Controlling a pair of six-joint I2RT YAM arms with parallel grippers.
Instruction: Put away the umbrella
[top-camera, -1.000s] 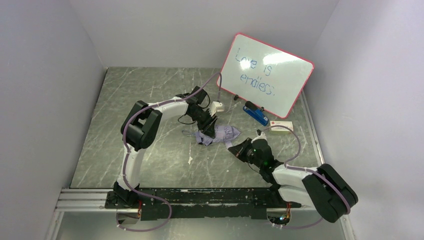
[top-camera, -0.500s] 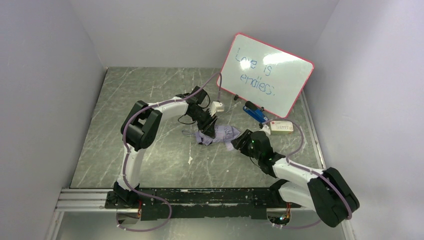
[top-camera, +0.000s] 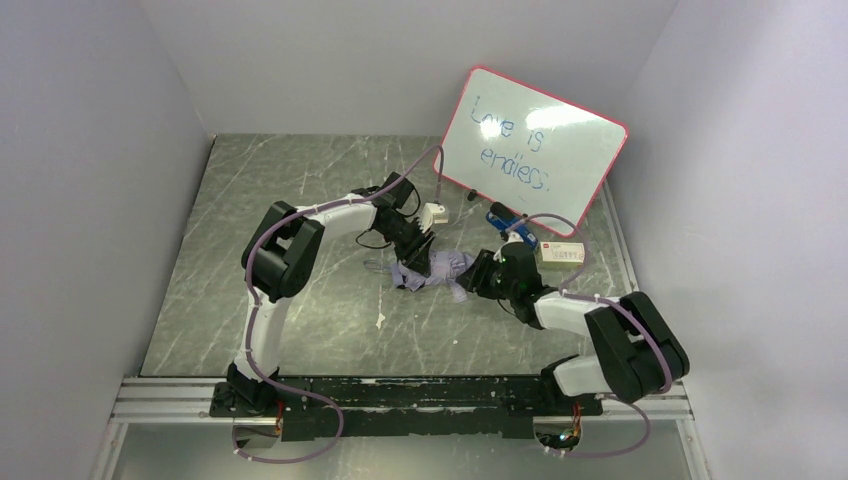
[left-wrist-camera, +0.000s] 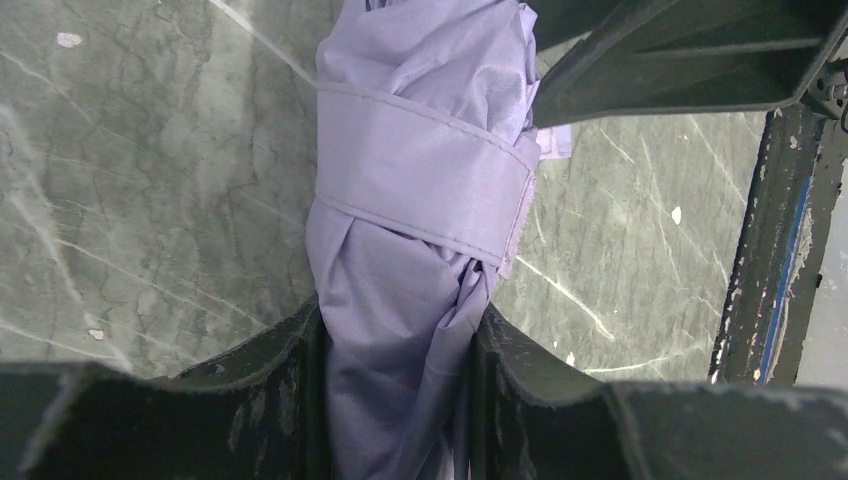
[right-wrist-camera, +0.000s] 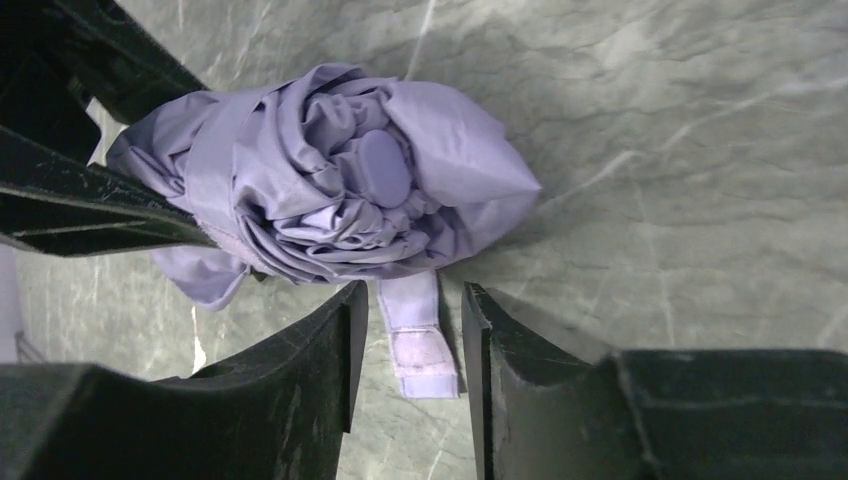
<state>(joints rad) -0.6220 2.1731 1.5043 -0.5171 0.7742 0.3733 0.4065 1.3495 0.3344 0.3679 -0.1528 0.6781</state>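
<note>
Umbrella (top-camera: 440, 268) lies bundled on the table (top-camera: 300, 180), lavender folds wrapped tight. Left gripper (left-wrist-camera: 395, 340) is clamped on the fabric, fingers pressing both sides. Right gripper (right-wrist-camera: 410, 300) sits partly parted, straddling the loose strap tab (right-wrist-camera: 420, 345), not pinching it.

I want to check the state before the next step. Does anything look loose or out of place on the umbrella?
Yes. The strap's loose end sticks out from the rolled umbrella and lies flat on the table, between the right gripper's parted fingers. It seems unfastened.
</note>
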